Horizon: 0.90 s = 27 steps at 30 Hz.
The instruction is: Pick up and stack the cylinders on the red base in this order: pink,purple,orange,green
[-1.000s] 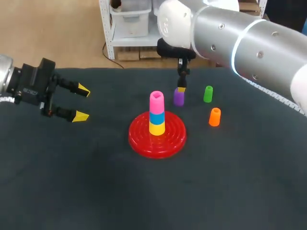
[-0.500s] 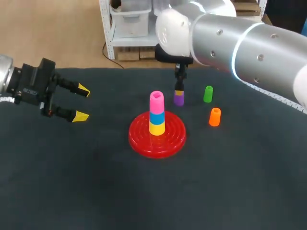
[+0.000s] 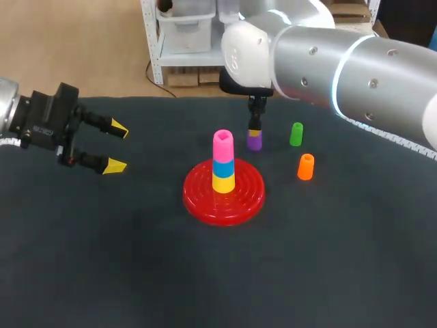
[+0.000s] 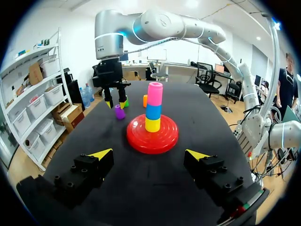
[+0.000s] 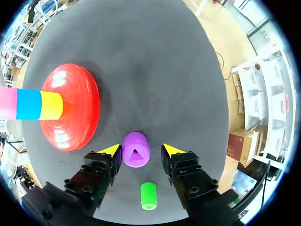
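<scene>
Purple cylinder (image 5: 136, 149), between spread right tool (image 5: 141, 150), gap seen only wrist-side

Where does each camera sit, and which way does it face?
Head view: above and behind, looking down on the table; both arms show.
Left wrist view: on the left arm, facing the red base past the left gripper.
Right wrist view: on the right arm, looking down at the purple cylinder inside the right gripper.
All share the red base.

1. head camera is looking down from above, behind me.
2. my left wrist camera is facing the red base (image 4: 141, 141) from afar.
3. my right wrist camera is looking down close by; all are sharing it.
</scene>
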{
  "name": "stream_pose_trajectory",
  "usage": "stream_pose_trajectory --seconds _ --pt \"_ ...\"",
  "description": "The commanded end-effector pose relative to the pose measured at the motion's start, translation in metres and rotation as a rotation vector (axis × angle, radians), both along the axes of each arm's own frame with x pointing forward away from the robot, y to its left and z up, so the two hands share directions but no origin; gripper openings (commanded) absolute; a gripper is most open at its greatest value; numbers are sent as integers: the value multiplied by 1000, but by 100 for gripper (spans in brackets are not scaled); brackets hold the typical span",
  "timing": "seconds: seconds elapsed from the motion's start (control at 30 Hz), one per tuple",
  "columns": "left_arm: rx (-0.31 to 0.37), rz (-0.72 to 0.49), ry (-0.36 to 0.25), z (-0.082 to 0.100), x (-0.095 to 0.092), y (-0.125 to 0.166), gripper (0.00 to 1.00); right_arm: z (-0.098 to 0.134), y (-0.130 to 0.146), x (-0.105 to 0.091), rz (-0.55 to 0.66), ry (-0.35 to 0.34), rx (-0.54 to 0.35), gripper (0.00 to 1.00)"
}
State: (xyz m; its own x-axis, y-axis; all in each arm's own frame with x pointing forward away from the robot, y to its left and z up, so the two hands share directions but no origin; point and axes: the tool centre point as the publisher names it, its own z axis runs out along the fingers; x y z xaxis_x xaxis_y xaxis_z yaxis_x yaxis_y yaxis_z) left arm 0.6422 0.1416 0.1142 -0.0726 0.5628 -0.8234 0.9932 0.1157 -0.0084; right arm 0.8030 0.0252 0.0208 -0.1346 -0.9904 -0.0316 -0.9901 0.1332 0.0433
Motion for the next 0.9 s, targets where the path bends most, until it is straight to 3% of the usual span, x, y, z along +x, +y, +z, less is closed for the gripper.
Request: stream_pose_trajectory --seconds 0.03,0.17,0.33,0.57,0.73,0.9 --pt "-2 0 -3 -1 0 0 100 -2 -1 -6 -4 -28 -5 0" --pt "-2 0 -3 -1 0 0 100 17 -3 -5 -15 -56 17 0" --pt "-2 0 -3 -1 0 0 100 84 -1 -11 43 -125 81 0" --pt "-2 0 -3 -1 0 0 100 169 20 -63 288 -169 142 0" --pt "-2 0 -3 -1 0 0 100 196 36 -100 441 -164 128 0" --pt "-2 0 -3 -1 0 0 100 206 43 -129 538 -152 115 0"
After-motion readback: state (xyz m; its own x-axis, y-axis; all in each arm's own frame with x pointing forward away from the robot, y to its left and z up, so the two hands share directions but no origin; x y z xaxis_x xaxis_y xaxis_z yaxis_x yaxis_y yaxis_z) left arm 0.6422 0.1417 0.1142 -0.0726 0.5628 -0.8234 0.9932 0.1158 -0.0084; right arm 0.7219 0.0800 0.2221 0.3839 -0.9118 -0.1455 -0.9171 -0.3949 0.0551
